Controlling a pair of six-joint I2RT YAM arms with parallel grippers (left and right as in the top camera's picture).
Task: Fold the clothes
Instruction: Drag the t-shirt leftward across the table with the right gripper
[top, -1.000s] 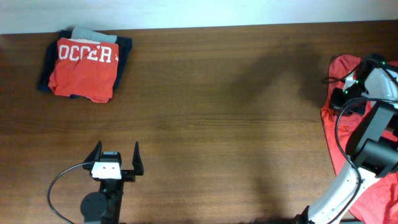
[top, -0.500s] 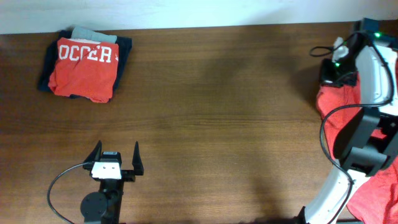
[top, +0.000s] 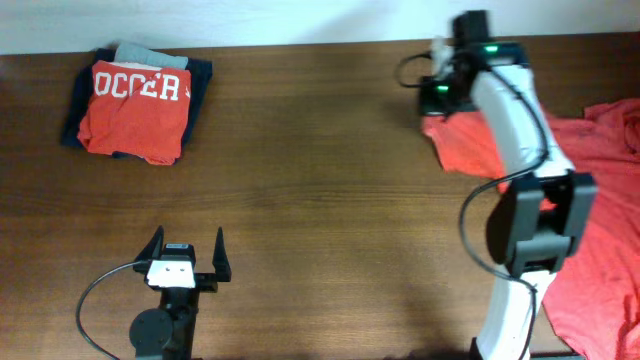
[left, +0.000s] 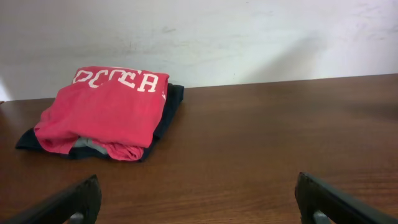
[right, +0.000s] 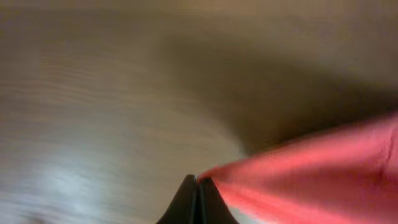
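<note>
Clothes (top: 600, 160) are lying spread over the dark wooden table's (top: 320, 190) right end, with a white wall (left: 261, 37) behind. Your right gripper (top: 437, 95), pinching a corner, is now hauling it further left than before. Your left gripper (top: 188, 240) is sitting spread wide, unmoved.

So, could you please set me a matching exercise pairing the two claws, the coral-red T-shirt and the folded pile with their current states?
Things:
1. left claw
2. right claw
3. coral-red T-shirt
4. folded clothes pile

States:
A. unfolded at the right, pinched at one edge
B. open and empty
C. stacked at the far left
D. shut on cloth

Pairs: 1-B, 2-D, 3-A, 4-C
</note>
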